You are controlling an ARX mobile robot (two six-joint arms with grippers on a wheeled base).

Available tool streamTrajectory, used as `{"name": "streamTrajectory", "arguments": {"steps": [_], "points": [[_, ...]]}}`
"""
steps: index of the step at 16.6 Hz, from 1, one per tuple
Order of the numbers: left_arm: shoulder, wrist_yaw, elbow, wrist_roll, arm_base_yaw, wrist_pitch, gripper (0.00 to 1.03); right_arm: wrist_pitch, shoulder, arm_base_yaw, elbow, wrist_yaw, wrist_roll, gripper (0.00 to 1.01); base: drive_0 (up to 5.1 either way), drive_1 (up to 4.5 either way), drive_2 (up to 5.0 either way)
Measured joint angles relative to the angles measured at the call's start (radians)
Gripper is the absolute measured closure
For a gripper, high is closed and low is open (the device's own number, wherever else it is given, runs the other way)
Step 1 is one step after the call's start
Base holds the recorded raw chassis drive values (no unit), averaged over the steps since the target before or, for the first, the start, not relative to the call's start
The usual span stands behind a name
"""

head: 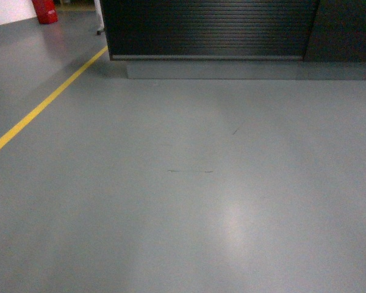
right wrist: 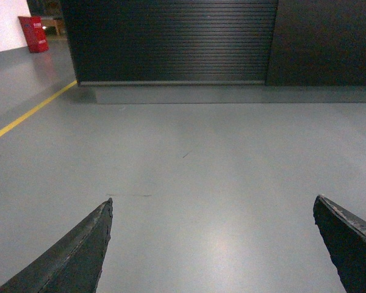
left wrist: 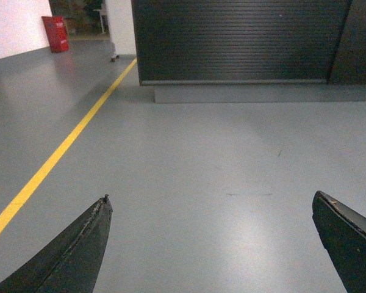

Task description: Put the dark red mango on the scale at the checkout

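— What's closest to you?

— My own fingers. The left fingers [left wrist: 79, 250] are spread wide with nothing between them, and the right fingers [right wrist: 73, 253] are spread just the same; only the dark tips show at the bottom corners of each wrist view, the rest cut off. Neither pair appears in the head view.

— And under them?

— A smooth grey floor [head: 189, 201], glossy, with a soft patch of reflected light and a couple of thin dark scuffs. A yellow line [head: 46, 101] runs diagonally off to my left.

— Farther on?

— The checkout [head: 207, 27]: a dark bench with a horizontally ribbed front panel, standing on a grey plinth [head: 232, 68]. Its top is cut off in all three views, so I can't see the scale or the dark red mango anywhere. Far left, a red object [left wrist: 55, 33] stands by a pale wall [left wrist: 15, 27], too blurred to name.
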Motion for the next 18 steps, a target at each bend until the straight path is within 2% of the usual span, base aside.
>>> {"name": "streamTrajectory", "arguments": {"steps": [10, 16, 18], "points": [[0.0, 0.0, 0.0, 0.0, 0.0, 0.0, 0.05, 0.0, 0.0, 0.0, 0.0, 0.0, 0.0, 0.03, 0.0, 0.0, 0.0], [0.0, 0.0, 0.0, 0.0, 0.0, 0.002, 0.05, 0.0, 0.0, 0.0, 0.0, 0.0, 0.0, 0.03, 0.0, 1.11, -1.1], [0.0, 0.0, 0.0, 0.0, 0.0, 0.0, 0.05, 0.001, 0.0, 0.0, 0.0, 0.0, 0.0, 0.03, 0.0, 4.13, -4.2]]}}
